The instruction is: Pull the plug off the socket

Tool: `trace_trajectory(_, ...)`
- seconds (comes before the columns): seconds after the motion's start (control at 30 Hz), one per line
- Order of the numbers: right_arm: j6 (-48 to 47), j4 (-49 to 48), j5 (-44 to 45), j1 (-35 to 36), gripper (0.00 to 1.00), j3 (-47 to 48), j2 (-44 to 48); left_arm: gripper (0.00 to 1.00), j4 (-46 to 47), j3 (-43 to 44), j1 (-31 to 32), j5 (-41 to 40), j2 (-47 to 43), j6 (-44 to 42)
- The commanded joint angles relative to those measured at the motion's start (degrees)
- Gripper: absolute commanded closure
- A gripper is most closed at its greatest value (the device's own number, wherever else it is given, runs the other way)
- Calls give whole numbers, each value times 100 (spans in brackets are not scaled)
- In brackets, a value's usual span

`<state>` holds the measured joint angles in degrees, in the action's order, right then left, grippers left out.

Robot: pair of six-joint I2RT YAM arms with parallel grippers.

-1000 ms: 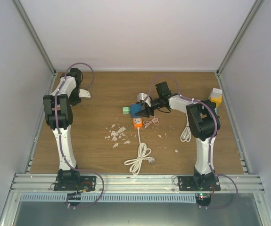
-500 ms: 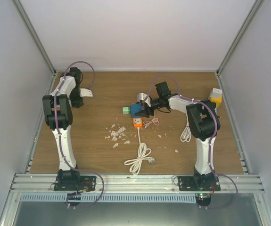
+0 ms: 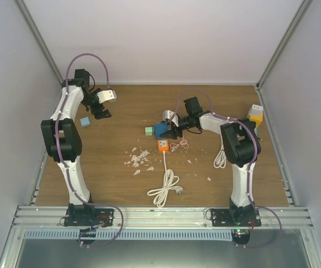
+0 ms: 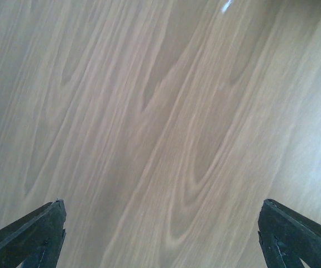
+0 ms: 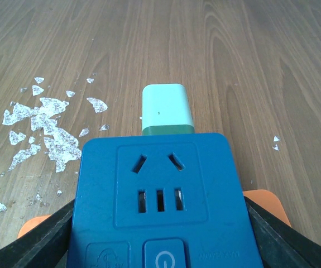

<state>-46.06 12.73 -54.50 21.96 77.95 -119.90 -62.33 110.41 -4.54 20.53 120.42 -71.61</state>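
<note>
Your right gripper [image 5: 160, 240] is clamped on the blue socket block [image 5: 163, 195], one finger on each side; the green plug [image 5: 166, 109] sits against the block's far face, on the side toward the left arm; an orange power strip [image 3: 162, 146] shows just beneath the block, its white cable [image 3: 164, 187] coiled nearer the bases; white flakes [image 3: 138, 159] litter the wooden table [image 3: 110, 167] beside it. Your left gripper [image 4: 160, 234] stands wide over bare wood at the far left, holding nothing; a small pale blue block [image 3: 85, 121] lies just beside that arm.
</note>
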Motion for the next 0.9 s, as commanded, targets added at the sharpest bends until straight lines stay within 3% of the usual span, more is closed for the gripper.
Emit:
trace_trajectory(0.0, -83, 379, 381, 201, 73, -140, -139, 6, 298, -547, 107, 1698, -516, 217)
trace_trajectory(0.23, -70, 388, 353, 239, 76, -192, -143, 10, 1760, -2319, 669, 2888, -1259, 454)
trace_trajectory(0.4, -69, 337, 379, 248, 77, -252, -148, 14, 2686, -3039, 1184, 3033, -1357, 903)
trace_trajectory(0.87, -78, 366, 415, 249, 82, -264, -248, 31, 3624, -3300, 2036, 2552, -752, 1403)
